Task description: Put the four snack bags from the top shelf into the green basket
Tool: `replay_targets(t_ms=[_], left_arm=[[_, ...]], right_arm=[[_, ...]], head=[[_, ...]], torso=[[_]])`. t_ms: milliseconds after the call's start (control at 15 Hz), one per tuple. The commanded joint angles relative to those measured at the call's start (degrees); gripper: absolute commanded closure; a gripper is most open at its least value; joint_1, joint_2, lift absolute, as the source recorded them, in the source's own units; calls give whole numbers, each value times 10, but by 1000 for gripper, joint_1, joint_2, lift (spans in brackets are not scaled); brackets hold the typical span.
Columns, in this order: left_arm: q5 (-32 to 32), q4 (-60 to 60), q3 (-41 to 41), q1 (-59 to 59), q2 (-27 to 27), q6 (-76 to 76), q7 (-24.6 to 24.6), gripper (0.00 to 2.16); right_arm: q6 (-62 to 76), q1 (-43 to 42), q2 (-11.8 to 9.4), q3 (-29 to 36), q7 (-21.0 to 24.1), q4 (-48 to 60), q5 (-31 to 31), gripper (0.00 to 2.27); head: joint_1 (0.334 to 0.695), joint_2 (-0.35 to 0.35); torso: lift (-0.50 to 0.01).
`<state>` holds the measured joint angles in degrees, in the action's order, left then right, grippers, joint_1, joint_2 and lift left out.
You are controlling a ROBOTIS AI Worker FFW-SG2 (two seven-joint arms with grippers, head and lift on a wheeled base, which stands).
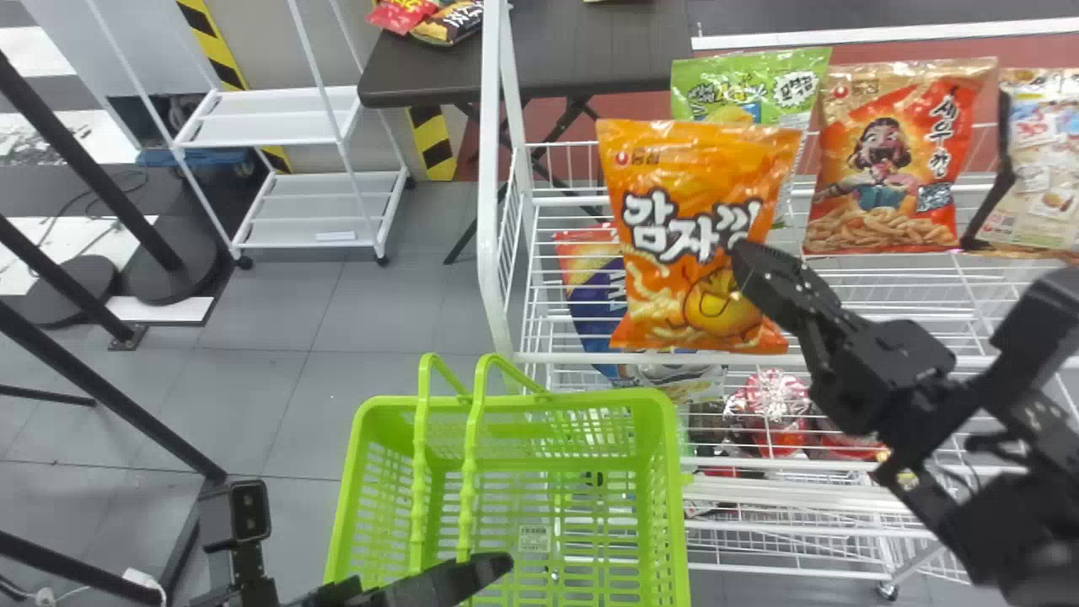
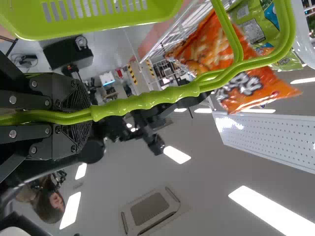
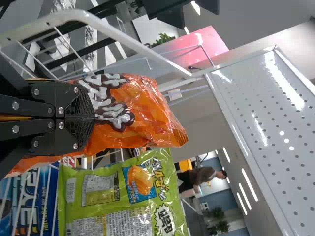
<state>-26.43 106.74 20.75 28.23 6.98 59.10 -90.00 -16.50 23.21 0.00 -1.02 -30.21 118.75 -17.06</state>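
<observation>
Bearings are taken from the orange snack bag, as laid out in the head view.

- Green basket point(image 1: 666, 421): at seven o'clock, below and in front of the rack; open-topped, intended for all four bags.
- Left gripper point(image 2: 92, 116): at seven o'clock, by the basket; fingers closed around the ribbed basket handle point(image 2: 147, 102), by which the basket is steadied.
- Orange snack bag point(image 1: 674, 194): at the dial's centre, near upright, printed face towards the head camera. Whether its lower edge is free of the wire rack point(image 1: 590, 357) cannot be told.
- Green snack bag point(image 1: 759, 76): towards one o'clock, just behind the orange one.
- Right gripper point(image 3: 93, 118): at four o'clock, fingers pinched together on the orange bag.
- Red-and-tan snack bag point(image 1: 885, 152): at two o'clock, on the top shelf.
- Beige snack bag point(image 1: 1041, 160): between two and three o'clock, at the view's edge.

Step in hand, as judged: transfer of one bag, three awaiting. Next, the bag should be carried towards seven o'clock, kept clear of rail and handles, lowered, then released inside the basket.
</observation>
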Motion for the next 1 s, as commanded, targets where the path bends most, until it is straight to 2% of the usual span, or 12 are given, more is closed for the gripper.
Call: replay_targets(t_ms=[0,133,333,400,467,600,733,800,867,933], left_arm=[[0,-1,2,-1,-1,1,-6,2148],[3,-1,3,-1,-5,-1,-6,2148],[4,-1,4,2,-10,1,-6,2148],[5,-1,4,2,-11,1,-6,2148],[5,-1,4,2,-11,1,-6,2148],[6,0,3,2,-11,1,-6,2148],[6,2,3,2,-11,8,-6,2148],[6,2,4,2,-11,8,-6,2148],[6,2,4,3,-11,8,-6,2148],[6,1,4,3,-10,8,-6,2148]], right_arm=[[-74,52,1,0,-5,58,-26,2246],[-163,70,1,-10,-6,82,-37,2246],[-293,76,1,-19,-15,93,-97,2246],[-325,76,1,-24,-19,94,-98,2250],[-343,73,1,-33,-17,92,-95,2246],[-369,66,1,-65,-14,75,-61,2246],[-392,58,1,-96,-5,53,-14,2233],[-415,52,1,-99,-4,47,-10,2199],[-441,46,1,-101,-2,44,-8,1683],[-450,44,1,-100,-2,43,-6,387]], head=[[695,116],[695,147],[695,205],[695,231],[695,285],[695,336],[695,350],[695,350],[695,350],[695,350]], torso=[[0],[0],[0],[0],[0],[0],[0],[0],[0],[0]])
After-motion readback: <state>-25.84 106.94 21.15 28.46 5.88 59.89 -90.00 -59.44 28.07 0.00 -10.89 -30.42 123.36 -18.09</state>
